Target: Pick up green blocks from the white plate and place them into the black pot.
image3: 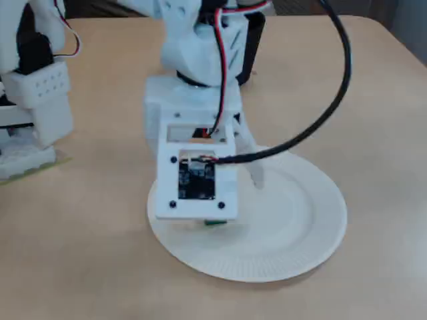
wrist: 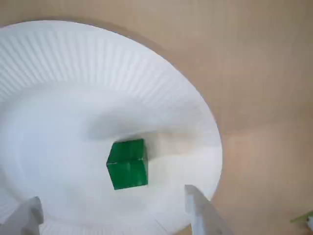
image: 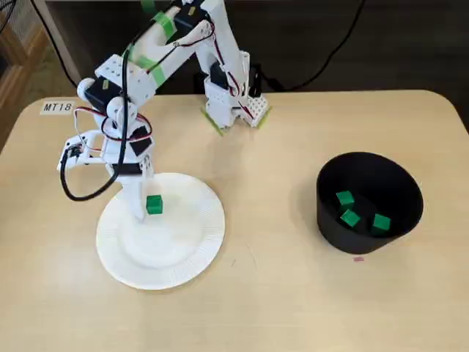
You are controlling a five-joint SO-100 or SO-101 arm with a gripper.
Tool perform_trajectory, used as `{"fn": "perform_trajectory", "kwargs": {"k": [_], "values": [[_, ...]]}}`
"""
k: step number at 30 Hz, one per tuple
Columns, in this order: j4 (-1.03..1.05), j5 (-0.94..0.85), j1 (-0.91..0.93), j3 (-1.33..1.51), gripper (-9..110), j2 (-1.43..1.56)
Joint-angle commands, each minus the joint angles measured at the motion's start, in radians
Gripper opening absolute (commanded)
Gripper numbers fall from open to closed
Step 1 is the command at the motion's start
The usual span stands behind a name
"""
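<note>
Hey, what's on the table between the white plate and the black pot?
Nothing. In a fixed view, the stretch of table between the white plate and the black pot is bare wood.

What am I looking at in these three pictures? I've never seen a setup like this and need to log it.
A small white desktop robot arm stands on a light wooden table. Two pictures come from still cameras: one looks down from above, the other sits low, close to the plate. The third camera rides on the arm's wrist and looks past its two white fingers. A white paper plate holds one small green cube. The fingers are open with the cube ahead between them, and they hold nothing. On the right in the view from above, a round black pot holds three more green cubes.
</note>
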Motion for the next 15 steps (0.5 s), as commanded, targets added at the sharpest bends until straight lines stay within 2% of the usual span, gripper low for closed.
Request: {"fn": "perform_trajectory", "kwargs": {"k": [1, 15], "values": [[-0.009, 0.009, -0.006, -0.005, 40, -0.009], [-0.051, 0.029, -0.044, -0.005, 34, -0.074]]}}
